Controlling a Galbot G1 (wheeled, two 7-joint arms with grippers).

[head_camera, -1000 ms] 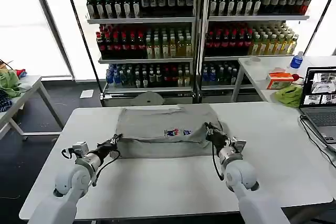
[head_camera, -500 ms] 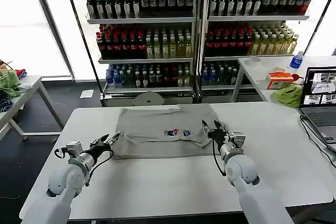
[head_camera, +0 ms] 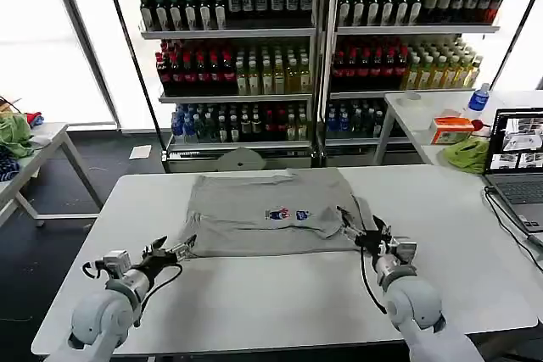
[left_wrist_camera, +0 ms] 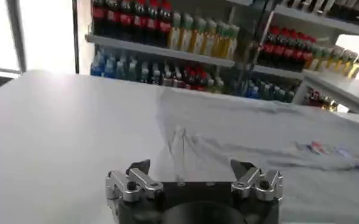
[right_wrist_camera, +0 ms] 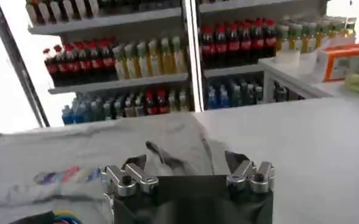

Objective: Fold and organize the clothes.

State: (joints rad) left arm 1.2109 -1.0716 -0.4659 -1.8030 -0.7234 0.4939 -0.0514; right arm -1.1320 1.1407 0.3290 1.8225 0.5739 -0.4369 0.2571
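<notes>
A light grey shirt (head_camera: 270, 214) lies flat on the white table (head_camera: 280, 294), its small multicoloured chest print (head_camera: 287, 214) facing up and its near part folded over. My left gripper (head_camera: 176, 248) hovers open just off the shirt's near-left corner, touching nothing. In the left wrist view the left gripper (left_wrist_camera: 191, 169) has its fingers spread, with the shirt (left_wrist_camera: 258, 131) ahead of them. My right gripper (head_camera: 361, 231) stands open at the shirt's near-right corner. The right wrist view shows the right gripper (right_wrist_camera: 186, 162) holding nothing, with the shirt (right_wrist_camera: 75, 152) rumpled just beyond it.
A laptop (head_camera: 517, 163), a lime-green cloth (head_camera: 468, 155) and an orange box (head_camera: 451, 129) sit on the table to the right. Shelves of bottles (head_camera: 314, 48) stand behind. A side table with cloths (head_camera: 17, 137) is at the far left. Bare tabletop lies near me.
Both grippers drew back toward me. The shirt now lies settled on the table.
</notes>
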